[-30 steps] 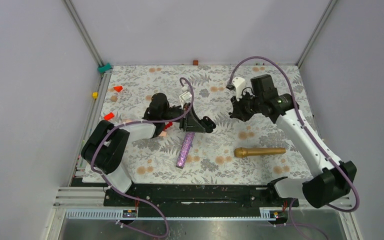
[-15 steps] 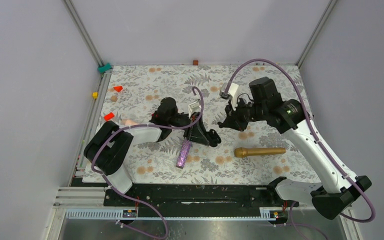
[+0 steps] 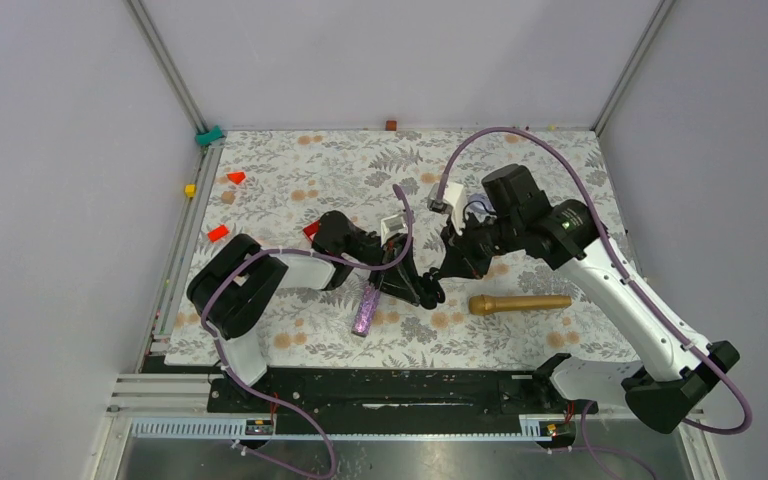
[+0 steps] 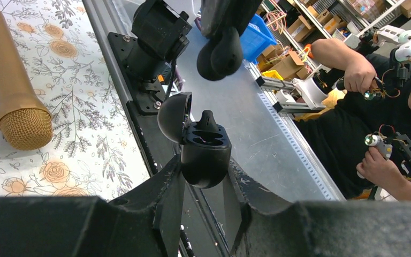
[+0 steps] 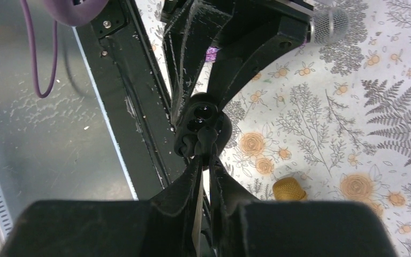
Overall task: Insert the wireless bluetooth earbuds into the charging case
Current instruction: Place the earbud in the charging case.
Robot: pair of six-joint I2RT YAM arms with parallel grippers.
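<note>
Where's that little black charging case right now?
In the top view, the charging case sits open, clamped in the left gripper near the middle of the table, just left of the gold microphone head.

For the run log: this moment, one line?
left gripper: shut on open black oval charging case | right gripper: shut on tiny black earbud | earbud not inserted

Both arms reach inward; the left gripper clamps the charging case, and the right gripper, jaws nearly together, hovers just beside it.

Top camera high, facing down; wrist cameras close, sharing charging case.
</note>
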